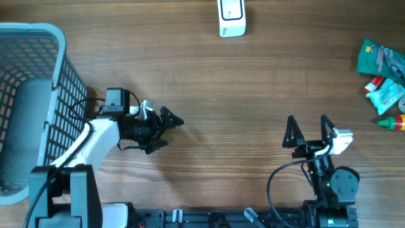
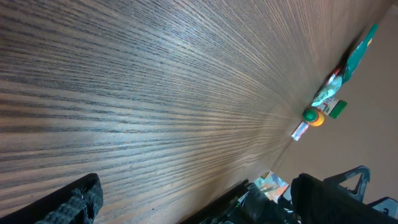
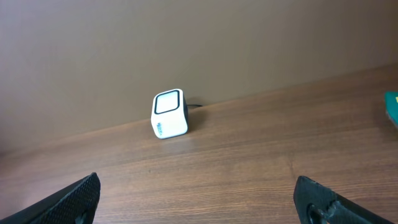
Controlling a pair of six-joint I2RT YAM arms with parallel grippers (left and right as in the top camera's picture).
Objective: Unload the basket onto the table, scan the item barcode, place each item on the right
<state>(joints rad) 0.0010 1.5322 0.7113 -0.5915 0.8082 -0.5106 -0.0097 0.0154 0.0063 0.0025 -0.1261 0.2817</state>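
The white barcode scanner (image 1: 231, 18) stands at the table's far edge; in the right wrist view the scanner (image 3: 169, 113) faces me, far ahead of the fingers. Several items lie at the right edge: a green packet (image 1: 380, 58), a smaller light packet (image 1: 387, 95) and a bottle with a green cap (image 1: 387, 121). In the left wrist view the same items (image 2: 333, 87) lie far off. My left gripper (image 1: 168, 132) is open over bare wood left of centre, pointing right. My right gripper (image 1: 307, 123) is open near the front, pointing at the scanner. Neither holds anything.
A light blue mesh basket (image 1: 60, 82) stands at the left edge, close behind the left arm. The arm bases and cables (image 1: 285, 177) sit along the front edge. Bare wooden tabletop (image 1: 253, 88) lies between the grippers, the scanner and the items.
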